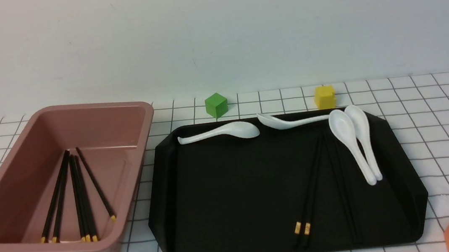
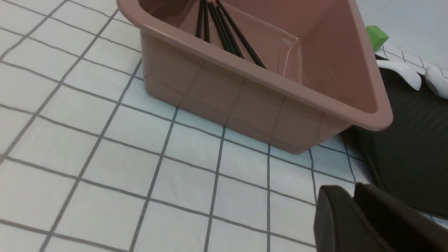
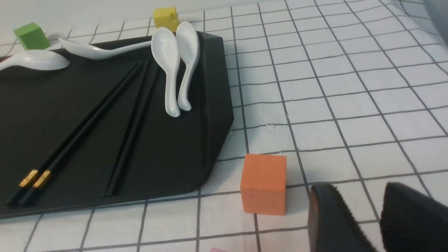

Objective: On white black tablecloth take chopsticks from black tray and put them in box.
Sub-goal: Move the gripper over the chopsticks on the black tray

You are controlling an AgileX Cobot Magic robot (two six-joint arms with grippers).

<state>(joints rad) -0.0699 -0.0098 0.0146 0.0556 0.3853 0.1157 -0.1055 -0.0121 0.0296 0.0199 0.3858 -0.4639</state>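
On the tablecloth [image 1: 439,118] the black tray [image 1: 236,192] holds a pair of chopsticks [image 1: 311,183] with gold bands near the front. A second dark pair [image 1: 343,188] lies beside them. The same two pairs [image 3: 87,126] [image 3: 134,122] show in the right wrist view. The pinkish-brown box [image 1: 93,128] on the left holds several chopsticks [image 1: 80,193]. My left gripper [image 2: 351,190] is shut and empty, low over the cloth near the box's [image 2: 245,101] front corner. My right gripper [image 3: 357,190] is open and empty, beside the tray's [image 3: 52,105] front right corner.
Several white spoons [image 1: 351,141] lie along the tray's back and right side. A green cube [image 1: 216,105] and a yellow cube [image 1: 324,97] stand behind the tray. An orange cube [image 3: 264,183] sits just beside my right gripper.
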